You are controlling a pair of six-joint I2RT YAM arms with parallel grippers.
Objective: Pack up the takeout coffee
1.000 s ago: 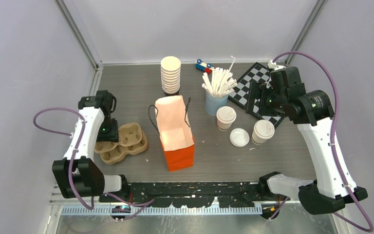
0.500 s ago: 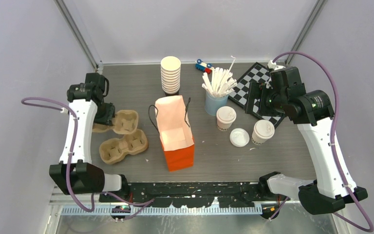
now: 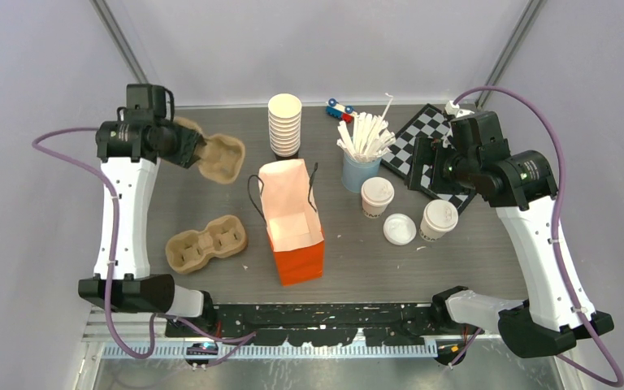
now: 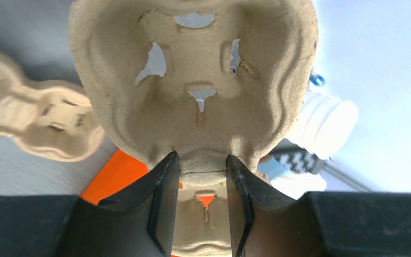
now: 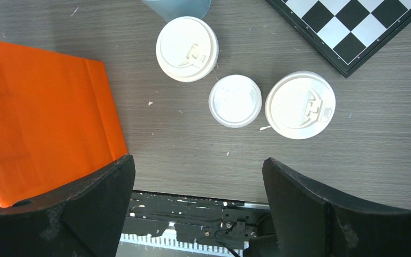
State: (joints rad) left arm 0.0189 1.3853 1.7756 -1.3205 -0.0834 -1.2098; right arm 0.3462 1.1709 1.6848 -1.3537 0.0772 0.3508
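Left tool (image 4: 202,166) aloft at far left, clamped on pulp carrier (image 4: 192,80); right tool (image 5: 195,160) aloft, spread wide, pointing downward.

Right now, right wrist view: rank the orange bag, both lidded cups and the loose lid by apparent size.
1. orange bag, though it is cut off by the frame edge.
2-3. right lidded cup and left lidded cup: near alike. The right one looks slightly bigger, perhaps only because it is nearer the camera, so I won't rank them.
4. loose lid.

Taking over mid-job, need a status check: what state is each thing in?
Left gripper: shut on brown moulded-pulp cup carrier, lifted
Right gripper: open, empty
Second brown pulp carrier: on table, empty
Orange paper bag: upright, open
Two white lidded paper cups: upright, on table
Loose round white lid: flat on table
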